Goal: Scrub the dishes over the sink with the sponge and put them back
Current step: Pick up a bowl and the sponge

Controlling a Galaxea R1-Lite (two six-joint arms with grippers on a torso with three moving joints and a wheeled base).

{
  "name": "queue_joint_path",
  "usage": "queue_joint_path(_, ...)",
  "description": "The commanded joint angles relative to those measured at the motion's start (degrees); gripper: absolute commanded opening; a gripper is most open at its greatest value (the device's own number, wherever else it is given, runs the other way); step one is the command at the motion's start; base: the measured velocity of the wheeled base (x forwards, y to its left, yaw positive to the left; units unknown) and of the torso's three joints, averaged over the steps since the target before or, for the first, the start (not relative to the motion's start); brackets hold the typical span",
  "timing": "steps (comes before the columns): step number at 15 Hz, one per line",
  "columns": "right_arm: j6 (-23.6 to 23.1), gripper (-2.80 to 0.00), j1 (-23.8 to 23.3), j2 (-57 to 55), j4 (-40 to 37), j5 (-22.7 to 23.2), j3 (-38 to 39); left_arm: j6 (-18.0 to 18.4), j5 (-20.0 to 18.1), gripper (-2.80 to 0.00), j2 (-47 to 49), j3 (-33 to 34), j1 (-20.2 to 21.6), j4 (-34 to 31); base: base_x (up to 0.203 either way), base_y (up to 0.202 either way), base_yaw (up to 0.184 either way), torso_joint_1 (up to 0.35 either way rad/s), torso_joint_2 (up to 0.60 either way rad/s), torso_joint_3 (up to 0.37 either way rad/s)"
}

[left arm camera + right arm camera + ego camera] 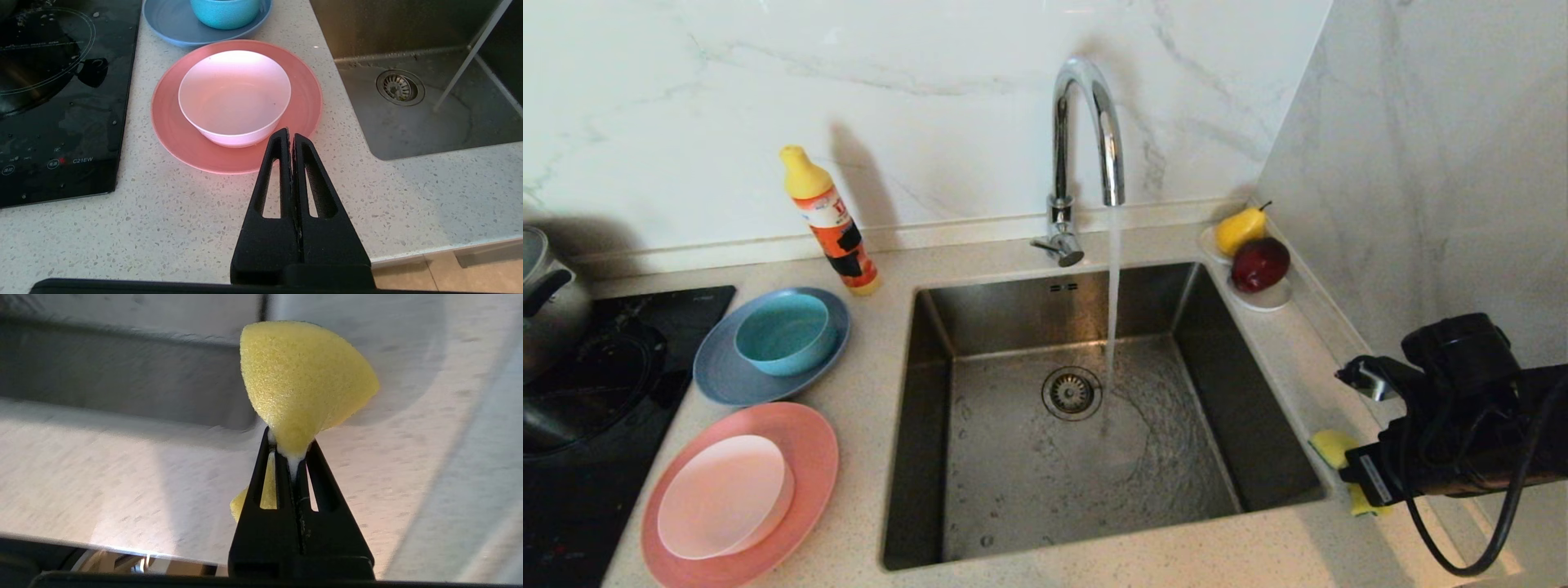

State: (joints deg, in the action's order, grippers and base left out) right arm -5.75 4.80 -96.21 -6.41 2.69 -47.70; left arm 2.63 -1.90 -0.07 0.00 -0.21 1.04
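Landmark: the sink (980, 457), a square steel basin set in the speckled table (866, 392).

1. Right gripper (291, 451): at the sink's near right corner, jaws pinching the yellow sponge (304, 381) so that it bulges and folds beyond the tips; the sponge sits over the table beside that corner.
2. Left gripper (291, 136): left of the sink, above the table, jaws pressed together and holding nothing.
3. Salmon-pink plate (809, 441): left of the sink's near half, carrying the pale pink-white bowl (723, 494).
4. Grey-blue plate (719, 376): left of the sink's far half, carrying the teal bowl (783, 333).
5. Drain strainer (1071, 393): in the sink floor; water from the chrome faucet (1086, 139) lands just right of it.
6. Orange detergent bottle (832, 220): beyond the sink's far left corner.
7. White fruit dish (1270, 298): at the sink's far right corner, holding 1 pear (1240, 230) and 1 red apple (1260, 263).
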Motion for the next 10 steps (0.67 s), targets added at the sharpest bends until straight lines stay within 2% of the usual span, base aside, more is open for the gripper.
queue_joint_path(1, 0.02, -2.8, 0.79, 0.22, 0.02, 0.09, 0.67, 0.0, 0.0, -2.8, -0.01, 1.05, -0.05, 0.02, 0.0, 0.0, 0.0, 0.0, 0.0, 0.0)
queue_joint_path(10, 0.04, -2.8, -2.17, -1.96, 0.52, 0.12, 0.59, 0.0, -0.03, -2.8, -0.01, 1.05, 0.03, 0.02, 0.0, 0.0, 0.0, 0.0, 0.0, 0.0)
